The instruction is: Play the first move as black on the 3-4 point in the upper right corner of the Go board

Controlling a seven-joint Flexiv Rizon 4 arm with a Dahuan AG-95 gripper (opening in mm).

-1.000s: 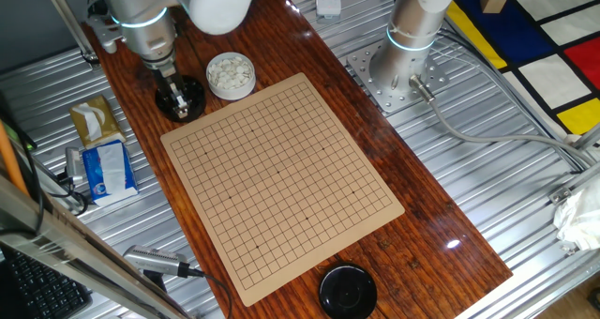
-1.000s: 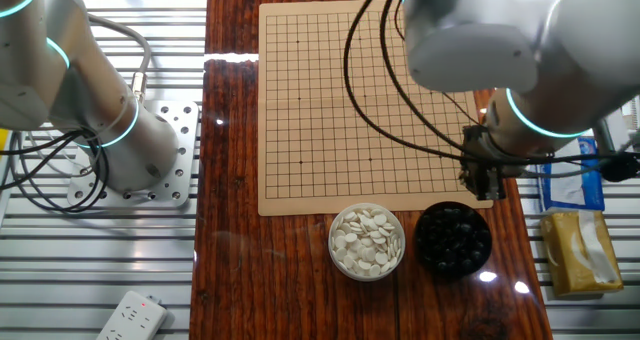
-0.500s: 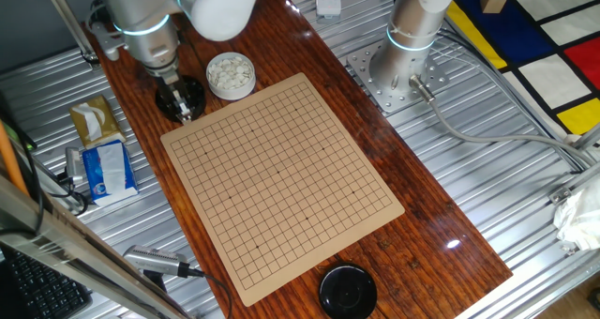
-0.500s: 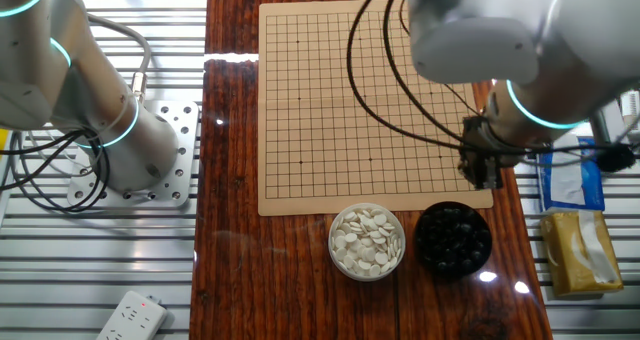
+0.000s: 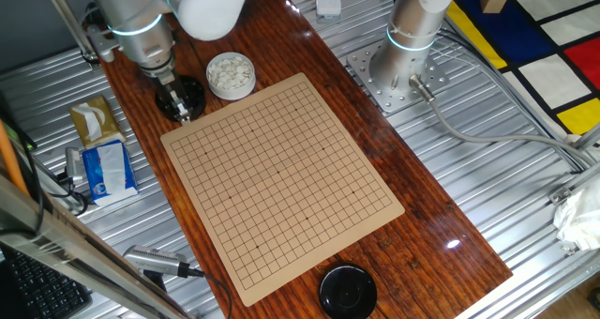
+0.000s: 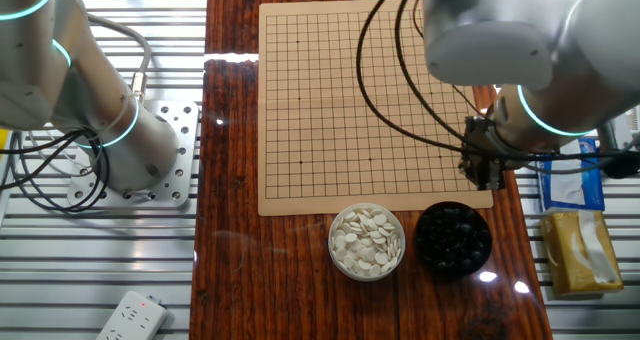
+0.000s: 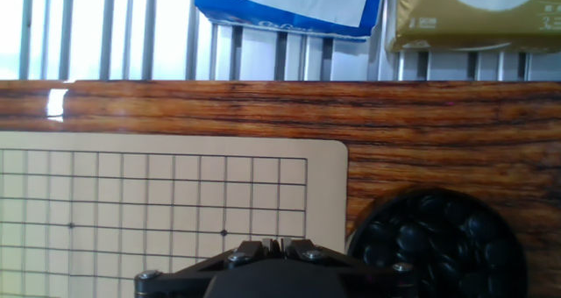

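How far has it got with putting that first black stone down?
Nothing is placed yet: the board shows no stones. The claw hangs at the board's corner beside the bowl of black stones, its tips close together. Whether they pinch a stone is hidden. Left to do: playing one black stone on the board.

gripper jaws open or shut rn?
Shut. In the hand view the fingertips of the gripper meet with no visible gap. Whether a stone is pinched between them cannot be told.
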